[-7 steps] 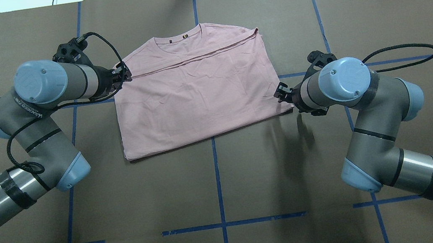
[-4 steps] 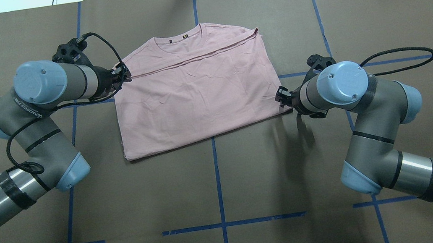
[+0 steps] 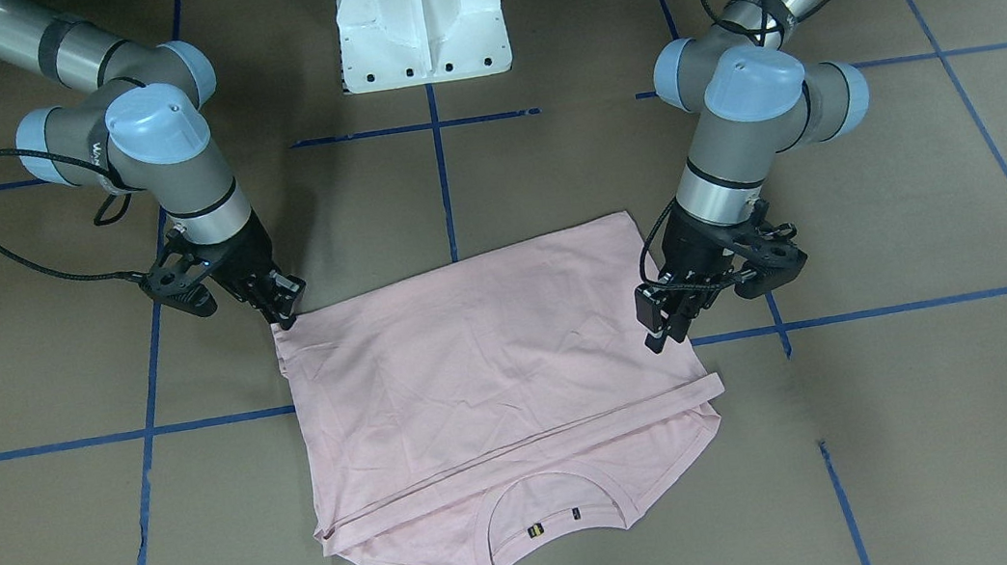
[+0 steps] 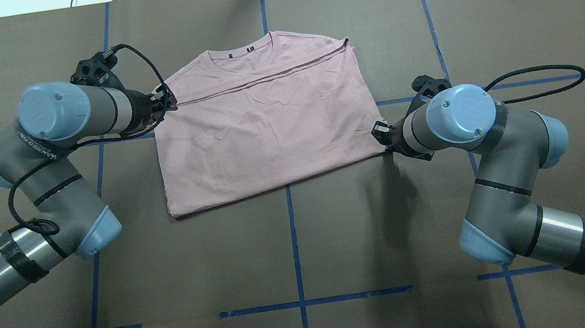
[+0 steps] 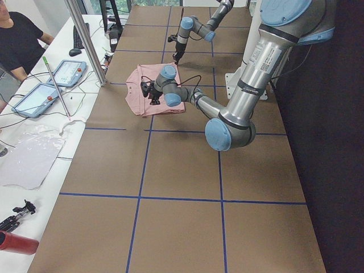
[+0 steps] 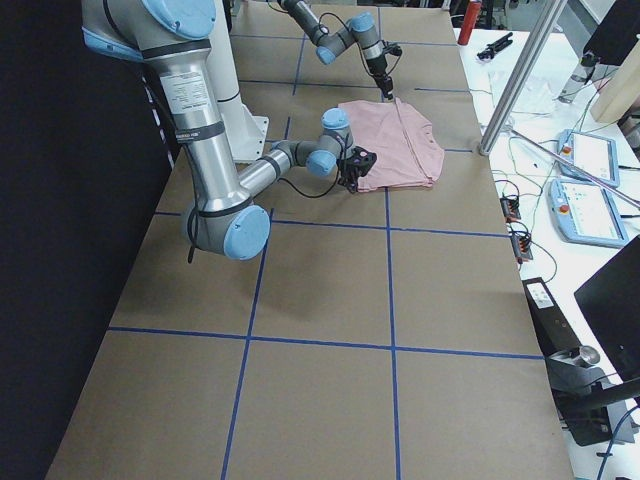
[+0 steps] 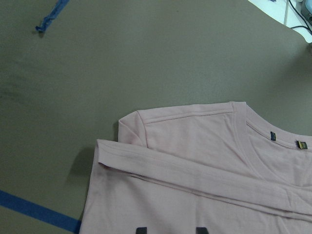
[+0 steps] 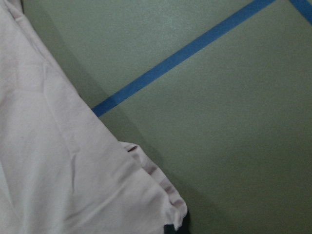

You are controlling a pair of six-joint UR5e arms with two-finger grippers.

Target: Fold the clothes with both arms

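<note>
T-shirt (image 3: 477,373) lies folded flat — left claw (image 3: 659,337) and right claw (image 3: 285,314) at opposite edges, the right closing on a corner, the left part open and empty.

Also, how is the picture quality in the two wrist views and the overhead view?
Right wrist view: soft focus, greenish cast on the table, the T-shirt washed out almost white. Left wrist view: sharper, truer colours, dark shadow beside the T-shirt's folded edge. Overhead view: even light, a soft shadow beside the right arm.
</note>
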